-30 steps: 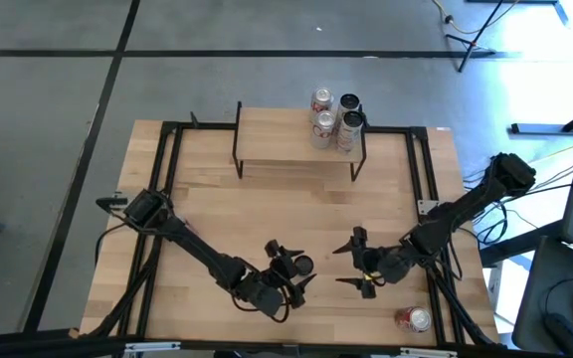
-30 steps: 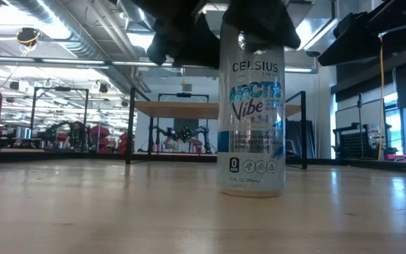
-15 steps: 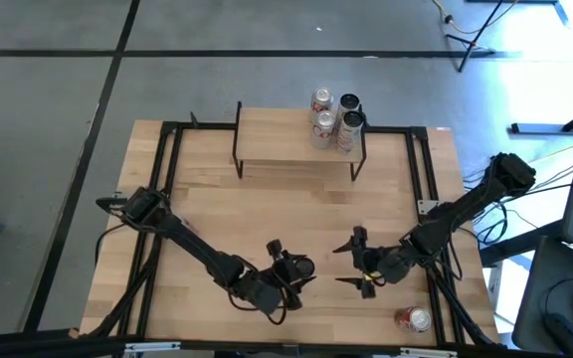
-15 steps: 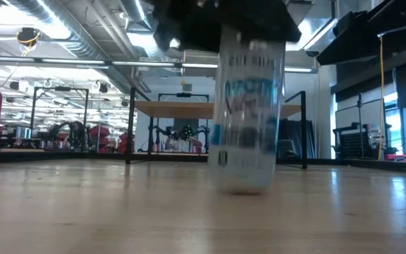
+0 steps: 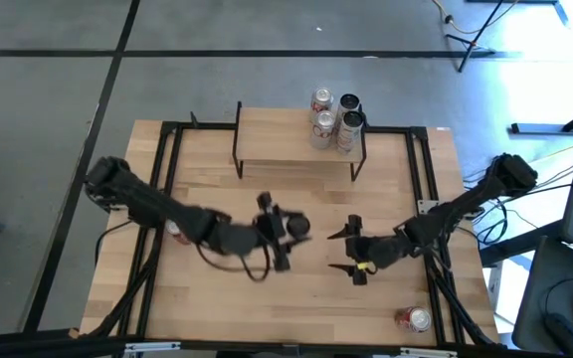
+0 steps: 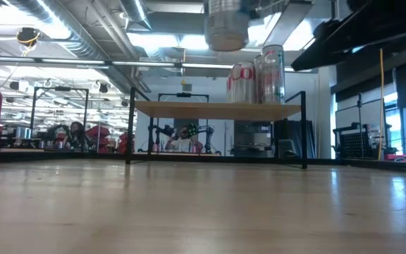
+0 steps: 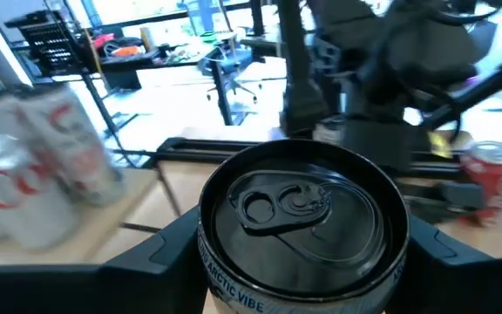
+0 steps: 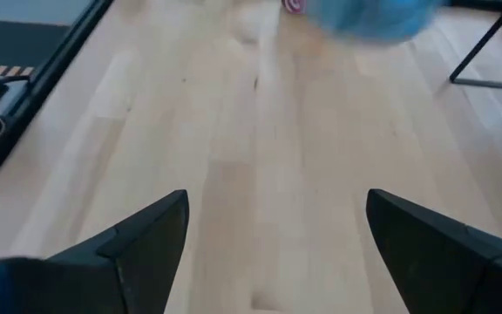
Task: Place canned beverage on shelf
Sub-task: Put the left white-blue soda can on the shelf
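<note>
- Left gripper (image 5: 285, 231) over the middle of the big light-wood tabletop (image 5: 207, 298), fingers pinched on a slim silver-white beverage can with a black pull-tab lid (image 7: 301, 228), one dark finger at each side of it.
- Same can (image 6: 225, 25) seen from table height with its base hanging high above the wood, clear of the surface, about level with the cans on the shelf.
- Small raised shelf with light wood top on thin black metal legs (image 5: 277, 139) at the far edge of the table, well apart from the held can.
- Cluster of four upright cans (image 5: 335, 118) at the shelf's right end; rest of the top bare.
- Right gripper (image 5: 347, 251) low over the table's right-centre, fingers spread wide, holding nothing.
- Red cola can (image 5: 414, 319) standing upright near the front right corner.
</note>
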You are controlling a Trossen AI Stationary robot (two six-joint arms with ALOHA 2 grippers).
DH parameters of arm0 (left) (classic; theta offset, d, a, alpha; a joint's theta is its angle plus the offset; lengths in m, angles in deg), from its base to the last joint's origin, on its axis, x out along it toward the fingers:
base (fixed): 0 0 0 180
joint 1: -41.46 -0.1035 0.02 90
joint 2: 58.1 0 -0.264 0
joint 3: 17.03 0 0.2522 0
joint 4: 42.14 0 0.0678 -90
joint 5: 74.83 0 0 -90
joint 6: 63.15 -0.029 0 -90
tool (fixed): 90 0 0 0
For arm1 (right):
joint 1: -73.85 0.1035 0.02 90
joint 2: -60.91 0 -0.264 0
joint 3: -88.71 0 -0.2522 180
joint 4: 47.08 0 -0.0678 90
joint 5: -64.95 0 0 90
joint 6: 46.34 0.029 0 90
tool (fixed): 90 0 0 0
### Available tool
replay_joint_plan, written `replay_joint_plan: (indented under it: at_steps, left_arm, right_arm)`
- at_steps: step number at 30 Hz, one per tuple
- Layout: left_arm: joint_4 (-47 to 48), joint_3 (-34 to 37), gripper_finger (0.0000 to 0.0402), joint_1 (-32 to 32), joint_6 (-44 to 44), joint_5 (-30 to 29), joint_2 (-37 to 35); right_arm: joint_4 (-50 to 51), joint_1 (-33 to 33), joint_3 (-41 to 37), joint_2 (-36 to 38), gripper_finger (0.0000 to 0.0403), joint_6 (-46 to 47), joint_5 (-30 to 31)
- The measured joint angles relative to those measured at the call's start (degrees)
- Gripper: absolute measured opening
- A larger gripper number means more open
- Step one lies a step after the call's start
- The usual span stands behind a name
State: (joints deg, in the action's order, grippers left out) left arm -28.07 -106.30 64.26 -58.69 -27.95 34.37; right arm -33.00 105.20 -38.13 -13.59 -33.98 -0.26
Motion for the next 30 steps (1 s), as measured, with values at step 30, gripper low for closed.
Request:
replay_joint_plan:
  at_steps: [30]
  left_arm:
    - [5.07, -6.60, 0.0220, -54.11, -11.20, 51.83, -0.57]
  right_arm:
    - [0.27, -23.86, 0.02, 0.00, 0.0340, -9.89, -7.12]
